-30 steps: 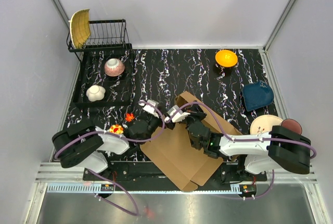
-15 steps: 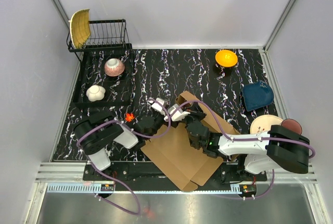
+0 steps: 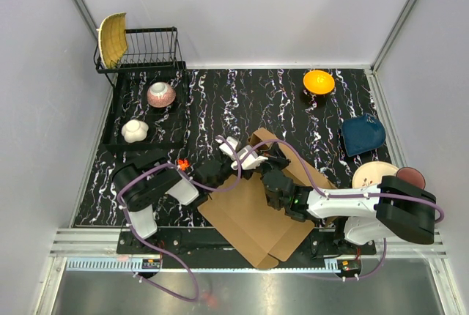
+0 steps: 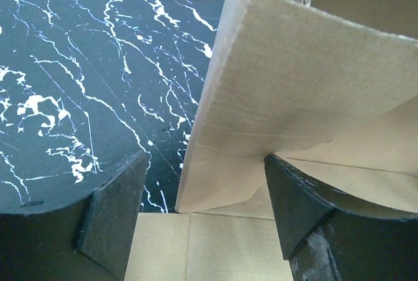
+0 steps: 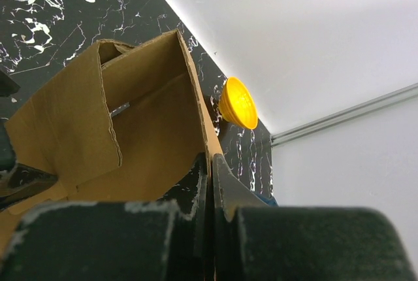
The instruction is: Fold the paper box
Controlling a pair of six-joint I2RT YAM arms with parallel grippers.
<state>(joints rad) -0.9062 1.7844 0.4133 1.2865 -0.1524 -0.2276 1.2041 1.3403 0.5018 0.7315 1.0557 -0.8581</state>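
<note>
Advancing rightward, the left claw point(image 4: 202, 210) is straddling a raised flap point(image 4: 294, 85) of the paper box point(image 3: 253, 216), jaws apart; the right claw point(image 5: 210, 166) is pinching a wall point(image 5: 157, 117) shut. Next, likely gripping and folding the flap.

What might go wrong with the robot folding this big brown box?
The left gripper straddles an upright flap of the brown corrugated cardboard box; closing off-centre may crumple it rather than fold on the crease. The right gripper pinches only a thin wall edge, which might slip or tear.

Nothing readable appears anywhere, not even on the paper box point(image 3: 249, 220).
</note>
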